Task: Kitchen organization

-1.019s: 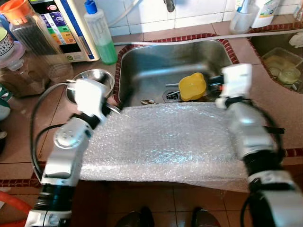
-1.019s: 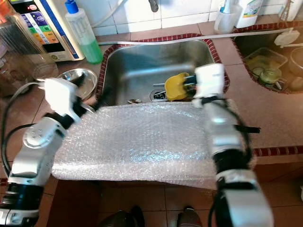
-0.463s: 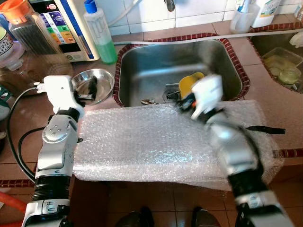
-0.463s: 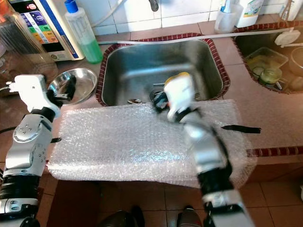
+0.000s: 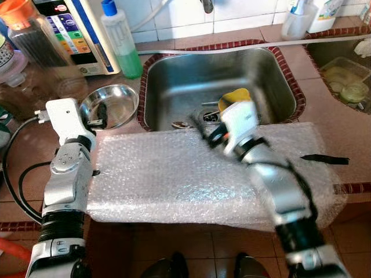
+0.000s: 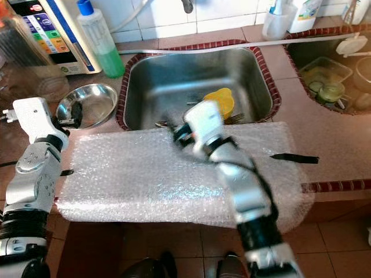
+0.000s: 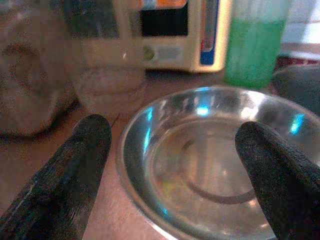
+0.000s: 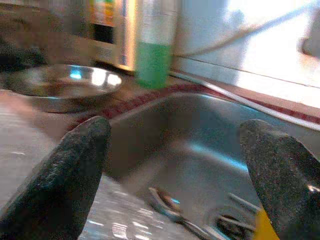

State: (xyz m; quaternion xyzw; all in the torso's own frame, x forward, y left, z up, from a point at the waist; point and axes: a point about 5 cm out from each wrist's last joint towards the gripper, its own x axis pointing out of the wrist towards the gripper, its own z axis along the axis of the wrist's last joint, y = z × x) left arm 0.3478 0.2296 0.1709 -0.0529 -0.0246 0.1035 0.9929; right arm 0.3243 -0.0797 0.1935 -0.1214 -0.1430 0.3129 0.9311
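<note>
A sheet of bubble wrap (image 5: 203, 174) is lying along the worktop's (image 5: 342, 116) front edge, overhanging it and reaching back to the front rim of the sink (image 5: 191, 81). The left gripper (image 7: 175, 165), fingers spread wide and holding nothing, is hovering at the steel bowl (image 5: 110, 107) beside the sink's left rim. The right gripper (image 8: 175, 165), fingers likewise wide apart and empty, is hanging over the sink's front rim, near the yellow cup (image 5: 232, 95) sitting by the drain. A green soap bottle (image 5: 122, 40) is standing at the sink's back left corner.
</note>
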